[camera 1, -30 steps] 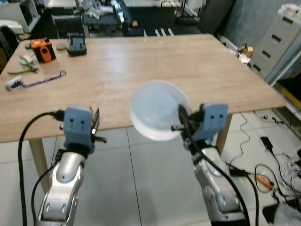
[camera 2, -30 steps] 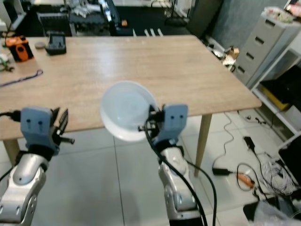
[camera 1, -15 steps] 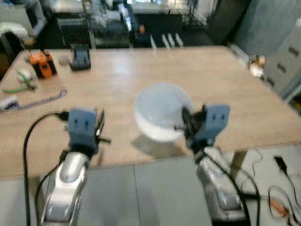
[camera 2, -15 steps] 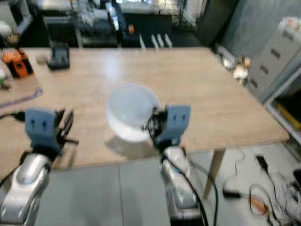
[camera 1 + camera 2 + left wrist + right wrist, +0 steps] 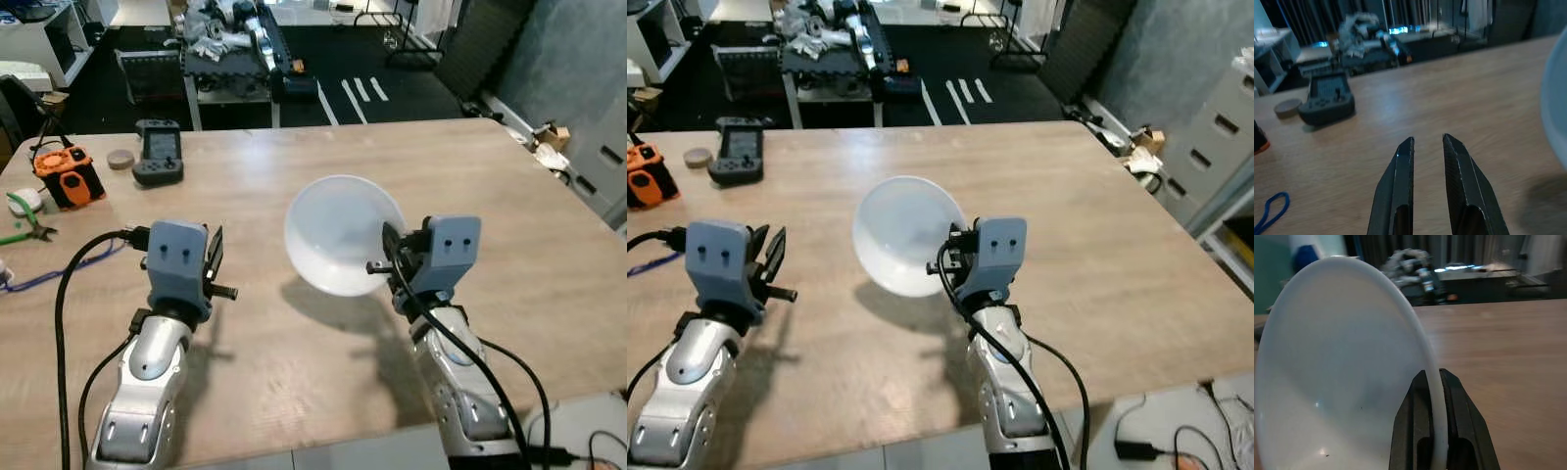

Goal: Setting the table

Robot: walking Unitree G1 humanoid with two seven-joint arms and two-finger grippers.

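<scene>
White and translucent, the bowl (image 5: 342, 233) is held above the wooden table (image 5: 509, 225), gripped by its rim in the right end effector (image 5: 1432, 396), whose two black fingers (image 5: 1454, 416) are closed on either side of the rim's near edge. The bowl is tilted, its open side facing up and back toward the robot, and it casts a shadow on the table surface just beneath and in front of the right arm. It is not touching the table. The left end effector (image 5: 1427, 147) hovers over the table to the bowl's left, well apart from it, carrying nothing; its fingers (image 5: 1400, 176) stand parallel with a narrow gap between them. A black cable (image 5: 73, 284) loops from the left wrist housing down along the arm. Toward the far left part of the table lie a dark handheld device (image 5: 158, 153) with a screen, a small round disc (image 5: 120, 158) just beside it, and an orange and black tool (image 5: 64, 176) nearer the left edge. A blue cord (image 5: 1271, 210) lies on the table near the left edge, closer to the robot than the orange tool. Beyond the table's far edge stands a dark cluttered bench (image 5: 240, 49) on a dark floor with white stripes (image 5: 358, 90).
</scene>
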